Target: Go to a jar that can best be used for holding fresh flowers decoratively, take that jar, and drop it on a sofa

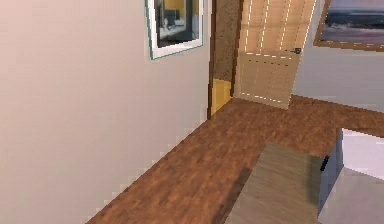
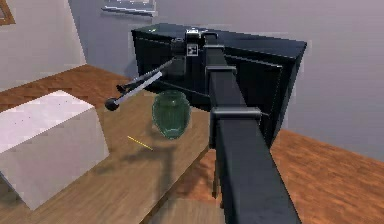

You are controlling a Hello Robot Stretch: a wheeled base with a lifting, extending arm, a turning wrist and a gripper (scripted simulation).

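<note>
Jar [image 2: 170,113] of green glass by the far edge of the bench [image 2: 150,178]: likely light, slippery, fragile; take its neck. Whether the fingers [image 2: 135,88] hold anything, I cannot tell.

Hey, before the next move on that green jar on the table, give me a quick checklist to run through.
1. Is the green jar upright on the table: ok.
2. Is the claw lined up with the jar: cannot tell; its tips lie left of the jar in the arm side view.
3. Is the claw holding anything: cannot tell.
4. Is the white box apart from the jar: ok, a yellow pencil lies between them.
5. Is the arm free of the black cabinet behind the jar: cannot tell.
</note>
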